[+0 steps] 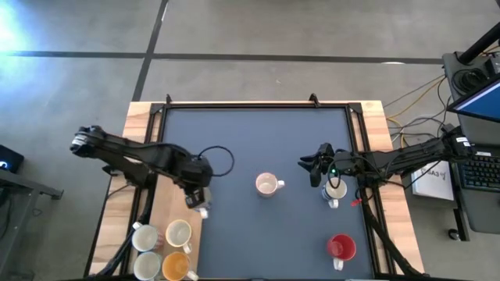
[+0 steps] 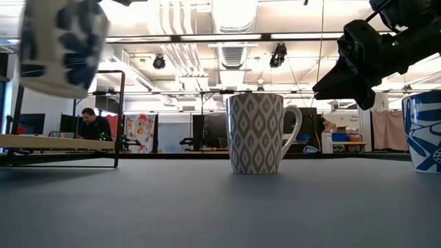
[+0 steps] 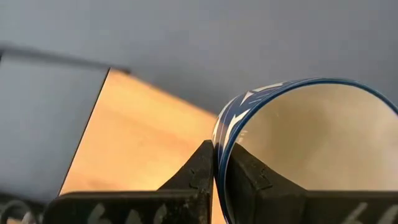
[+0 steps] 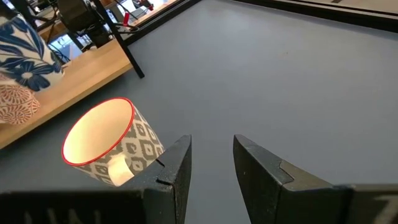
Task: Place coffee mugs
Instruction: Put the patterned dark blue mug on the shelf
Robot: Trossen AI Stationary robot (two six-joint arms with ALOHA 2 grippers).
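Grey mat [image 1: 258, 140]: left end effector [image 3: 214, 163] clamped on blue-patterned mug [image 3: 311, 143], right end effector [image 4: 211, 158] open, empty.

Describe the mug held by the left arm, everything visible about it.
The blue mug looks ceramic, with a blue-and-white leafy pattern outside, a cream inside and a dark blue rim. The left tool is shut on its wall at the rim, one finger inside and one outside. It hangs above the mat's left edge, clear of the surface in the low view. Its handle is visible in the high view.
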